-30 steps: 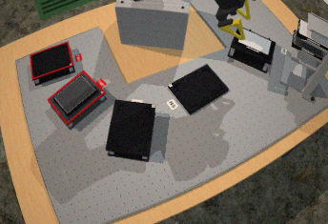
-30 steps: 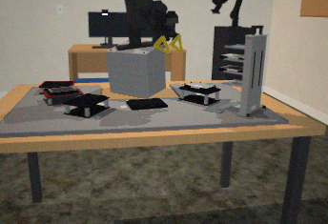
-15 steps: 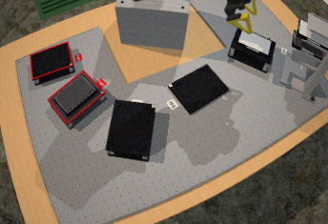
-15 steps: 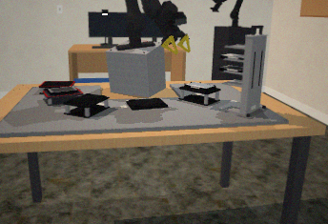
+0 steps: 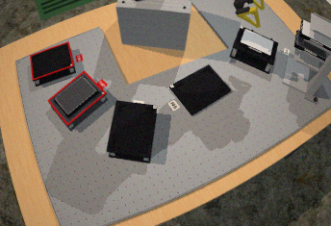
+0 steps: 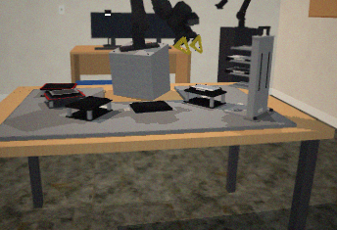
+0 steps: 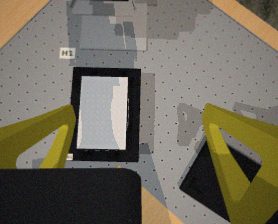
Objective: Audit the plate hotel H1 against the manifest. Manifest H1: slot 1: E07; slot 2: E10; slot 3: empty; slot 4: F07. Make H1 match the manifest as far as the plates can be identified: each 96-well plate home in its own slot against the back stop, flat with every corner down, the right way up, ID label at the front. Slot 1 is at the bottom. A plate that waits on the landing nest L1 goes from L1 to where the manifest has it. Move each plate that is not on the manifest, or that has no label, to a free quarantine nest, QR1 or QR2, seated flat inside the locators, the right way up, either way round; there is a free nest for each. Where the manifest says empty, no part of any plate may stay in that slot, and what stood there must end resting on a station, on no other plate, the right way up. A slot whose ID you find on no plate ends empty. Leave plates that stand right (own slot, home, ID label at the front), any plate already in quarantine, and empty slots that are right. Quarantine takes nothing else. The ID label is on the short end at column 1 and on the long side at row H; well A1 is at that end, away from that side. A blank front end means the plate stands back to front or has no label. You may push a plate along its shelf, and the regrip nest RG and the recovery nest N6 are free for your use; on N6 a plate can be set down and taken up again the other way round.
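Observation:
My gripper (image 5: 252, 11) (image 6: 190, 45) (image 7: 138, 111) is open and empty, with yellow fingers. It hangs well above the table, just behind the landing nest (image 5: 250, 60) (image 7: 131, 156). A 96-well plate (image 5: 257, 42) (image 6: 206, 90) (image 7: 102, 112) with a pale top lies flat on that nest. In the wrist view it sits ahead, between my two fingers and nearer the left one. The plate hotel H1 (image 5: 318, 83) (image 6: 260, 77) stands at the right edge with plates (image 5: 313, 37) on its shelves. Their labels are too small to read. Two red quarantine nests are at the left. The nearer one (image 5: 54, 103) holds a grey plate (image 5: 76, 96); the farther one (image 5: 50, 62) is bare.
The flat black nest N6 (image 5: 200, 88) (image 6: 150, 106) (image 7: 218, 187) lies mid-table, and a raised black nest (image 5: 132, 130) (image 6: 89, 103) stands left of it. The arm's grey pedestal (image 5: 154, 13) (image 6: 137, 74) stands at the back. A small H1 tag (image 7: 66, 52) lies beyond the landing nest.

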Available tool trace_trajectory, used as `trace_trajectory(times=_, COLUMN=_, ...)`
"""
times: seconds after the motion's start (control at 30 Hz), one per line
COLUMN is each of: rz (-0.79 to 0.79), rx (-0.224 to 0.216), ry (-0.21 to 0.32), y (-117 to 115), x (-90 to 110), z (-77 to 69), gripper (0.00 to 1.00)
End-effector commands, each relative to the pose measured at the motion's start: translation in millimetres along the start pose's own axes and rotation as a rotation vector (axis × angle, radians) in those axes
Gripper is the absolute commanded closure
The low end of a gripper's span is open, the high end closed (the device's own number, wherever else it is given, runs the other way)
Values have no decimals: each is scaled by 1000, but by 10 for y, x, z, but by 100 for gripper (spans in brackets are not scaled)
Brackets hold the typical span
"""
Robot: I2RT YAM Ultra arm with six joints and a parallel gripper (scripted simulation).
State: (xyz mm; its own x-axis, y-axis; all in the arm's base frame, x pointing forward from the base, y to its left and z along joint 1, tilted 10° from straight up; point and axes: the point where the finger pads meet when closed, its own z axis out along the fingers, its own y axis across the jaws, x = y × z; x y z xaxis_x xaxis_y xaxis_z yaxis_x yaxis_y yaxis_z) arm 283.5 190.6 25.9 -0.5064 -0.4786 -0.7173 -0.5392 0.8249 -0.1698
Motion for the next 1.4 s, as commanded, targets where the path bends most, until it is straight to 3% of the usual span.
trace_trajectory(times=0.0, rz=32, rx=16, ry=-48, y=81, x=-207, z=17, gripper=0)
trace_trajectory(times=0.4, rz=40, rx=12, ry=-63, y=416, x=-298, z=22, gripper=0)
trace_trajectory(times=0.6, rz=26, rx=16, ry=-24, y=620, x=-212, z=82, gripper=0)
trace_trajectory(times=0.7, rz=46, rx=9, ry=-71, y=626, x=-360, z=17, gripper=0)
trace_trajectory(times=0.77, rz=55, rx=18, ry=-70, y=577, x=-364, z=29, gripper=0)
trace_trajectory(times=0.83, rz=33, rx=33, ry=-5, y=538, x=-21, z=140, gripper=0)
trace_trajectory(times=0.97, rz=24, rx=16, ry=-17, y=610, x=-25, z=175, gripper=0)
trace_trajectory(times=1.37, rz=22, rx=18, ry=-9, y=570, x=282, z=462, gripper=0)
